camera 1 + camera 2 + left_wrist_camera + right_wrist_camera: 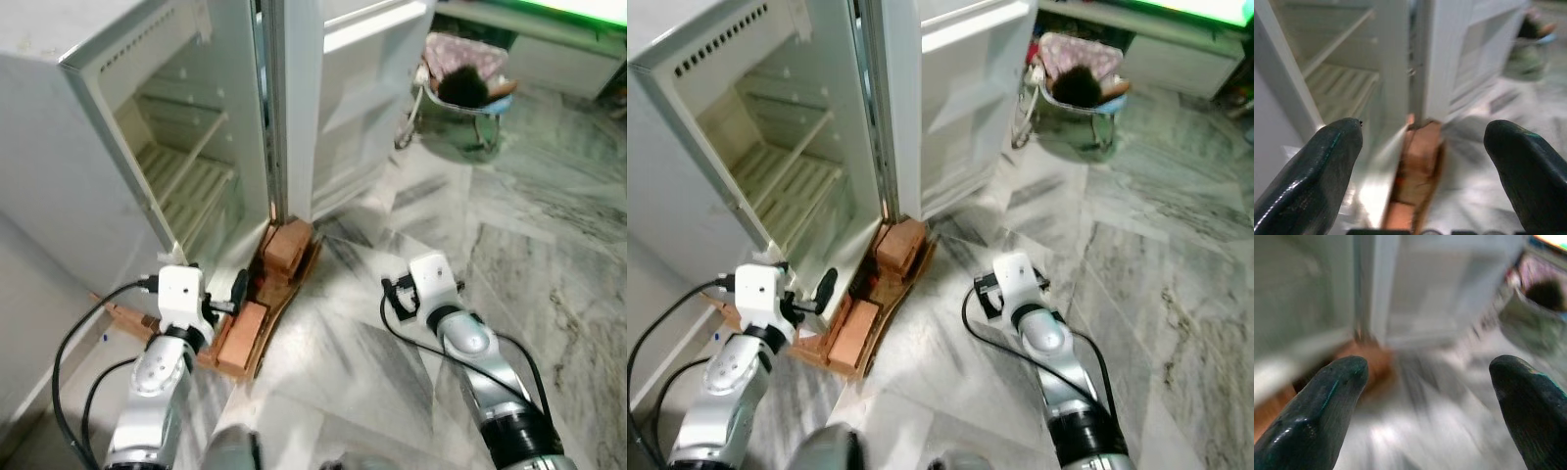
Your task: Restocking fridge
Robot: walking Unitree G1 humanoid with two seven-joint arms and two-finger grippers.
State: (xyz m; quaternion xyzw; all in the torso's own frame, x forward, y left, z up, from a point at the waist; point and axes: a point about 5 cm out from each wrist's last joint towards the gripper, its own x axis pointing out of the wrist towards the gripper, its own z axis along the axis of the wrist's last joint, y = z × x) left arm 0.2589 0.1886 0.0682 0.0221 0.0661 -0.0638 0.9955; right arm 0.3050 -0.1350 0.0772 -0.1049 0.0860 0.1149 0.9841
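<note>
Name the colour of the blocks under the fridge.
Reddish-brown bricks, clearest in the left eye view.

White fridge (59, 166), orange-brown bricks (286, 245), grey-veined marble floor (549, 264) (greenish tint), blk claw fingers (1317, 176).

1. Left arm (147, 392): silver segmented shell, white boxy wrist block, lower left of frame.
2. Right arm (480, 367): same build, lower right.
3. Black cables (69, 382) loop beside both.
4. Fingers (1308, 181): glossy black, rounded.
</note>
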